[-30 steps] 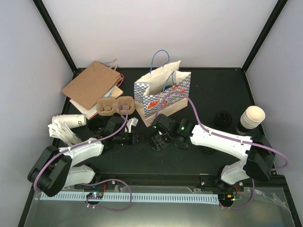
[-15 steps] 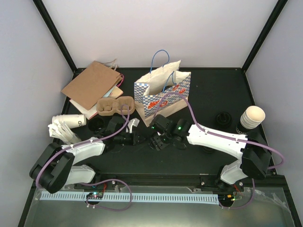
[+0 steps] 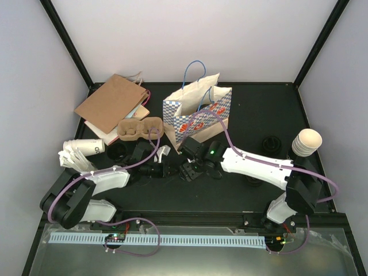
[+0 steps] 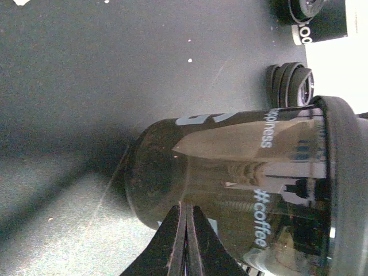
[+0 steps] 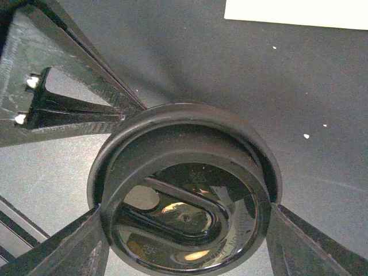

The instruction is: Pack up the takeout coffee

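Our right claw point(image 5: 185, 227) has its 2 fingers clamped on opposite sides of the black lid point(image 5: 184, 144) of 1 takeout coffee cup point(image 4: 230, 167). It takes the cup from above, and we judge this is so the cup can be carried upright and lowered into a bag mouth. We cannot tell whether the cup's base is on the table.

Our left claw point(image 4: 186, 213) is pinched fully closed and empty. Its tip is against or just short of that cup's dark glossy wall, and we cannot tell which. We read it as a steadying prod, not a grip.

Just beyond the right claw stands the blue-and-white checked bag point(image 3: 192, 115), mouth open upward, the likely destination. Beyond the left claw lies a brown cup carrier point(image 3: 140, 129). Well off to the right claw's outer side sit spare lids point(image 3: 270, 142) and a stack of cream cups point(image 3: 306, 141).
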### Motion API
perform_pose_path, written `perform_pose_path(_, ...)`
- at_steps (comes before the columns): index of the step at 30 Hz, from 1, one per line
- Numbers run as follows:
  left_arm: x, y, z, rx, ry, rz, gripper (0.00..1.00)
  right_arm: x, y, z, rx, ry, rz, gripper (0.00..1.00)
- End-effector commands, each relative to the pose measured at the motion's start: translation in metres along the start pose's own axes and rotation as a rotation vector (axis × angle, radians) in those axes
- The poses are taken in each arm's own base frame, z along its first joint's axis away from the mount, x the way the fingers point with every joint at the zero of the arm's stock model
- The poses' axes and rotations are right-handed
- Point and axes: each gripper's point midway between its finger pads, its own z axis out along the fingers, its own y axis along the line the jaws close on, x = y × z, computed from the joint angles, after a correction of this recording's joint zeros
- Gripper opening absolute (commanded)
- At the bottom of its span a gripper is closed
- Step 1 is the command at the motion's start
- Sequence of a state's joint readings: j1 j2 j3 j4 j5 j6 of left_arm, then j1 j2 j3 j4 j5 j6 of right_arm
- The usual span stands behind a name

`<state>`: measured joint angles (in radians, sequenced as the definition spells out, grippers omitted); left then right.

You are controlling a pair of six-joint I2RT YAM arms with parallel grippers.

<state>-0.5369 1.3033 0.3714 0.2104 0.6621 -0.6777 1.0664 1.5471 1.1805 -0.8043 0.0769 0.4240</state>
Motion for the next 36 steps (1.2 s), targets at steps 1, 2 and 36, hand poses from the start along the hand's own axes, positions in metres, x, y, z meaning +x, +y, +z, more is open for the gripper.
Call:
perform_pose_path(1, -0.007, -0.012, 0.006, 0.051, 0.001, 0.037, 0.02, 0.000, 0.004, 0.004, 0.011, 0.042, -0.028, 0.70)
perform_pose_path(2, -0.006, -0.010, 0.008, 0.049, 0.007, 0.033, 0.02, 0.000, 0.004, 0.005, 0.013, 0.047, -0.033, 0.70)
perform_pose_path(36, 0.015, -0.021, 0.009, 0.056, 0.012, 0.054, 0.06, 0.039, 0.001, -0.009, 0.015, 0.297, -0.104, 0.70)
